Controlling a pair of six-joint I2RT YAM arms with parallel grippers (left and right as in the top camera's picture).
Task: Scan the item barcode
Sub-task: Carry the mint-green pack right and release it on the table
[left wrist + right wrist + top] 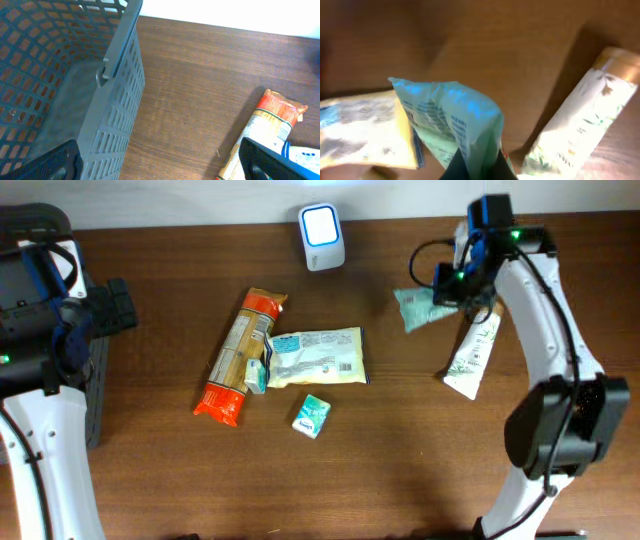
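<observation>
A thin, crinkly green packet (451,120) was gripped by the right claw (477,162) over the brown wooden worktop (420,440). The left claw (160,167) was spread wide beside a gray plastic basket (112,115).

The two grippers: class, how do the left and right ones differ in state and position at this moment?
The left gripper is open and holds nothing, while the right gripper is shut on the pale green packet. The left one hangs by the grey basket at the table's left edge; the right one holds its packet lifted near the white tube. Both have dark fingers.
</observation>
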